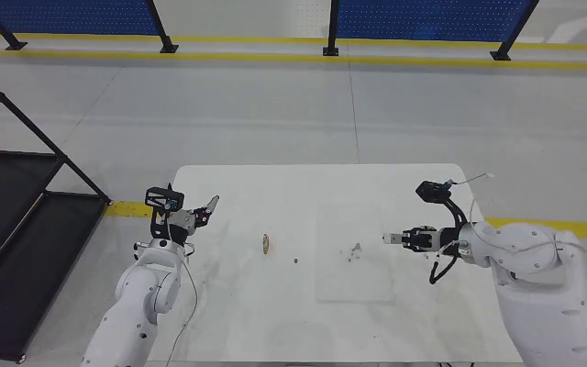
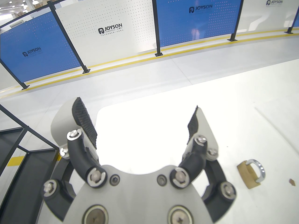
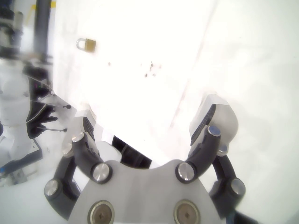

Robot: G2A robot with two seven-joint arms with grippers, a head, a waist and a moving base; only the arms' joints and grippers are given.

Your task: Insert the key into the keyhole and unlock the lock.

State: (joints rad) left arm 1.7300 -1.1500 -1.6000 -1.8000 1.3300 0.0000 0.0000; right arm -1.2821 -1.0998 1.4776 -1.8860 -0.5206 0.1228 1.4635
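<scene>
Fingers spread on both arms: the left fingers (image 2: 84, 120) and the right fingers (image 3: 219, 117).
The lock (image 1: 265, 243) lies on the table (image 1: 238, 303) between the arms — the key (image 1: 356, 249) apart from it, nearer the right arm.

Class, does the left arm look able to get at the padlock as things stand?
Probably yes: the left gripper is open and empty, and the padlock lies alone on the table, nothing between.

My left gripper (image 2: 140, 120) pointed forward and inward, fingers spread wide, holding nothing. My right gripper (image 3: 149, 122) pointed inward toward it, fingers likewise apart and empty.
</scene>
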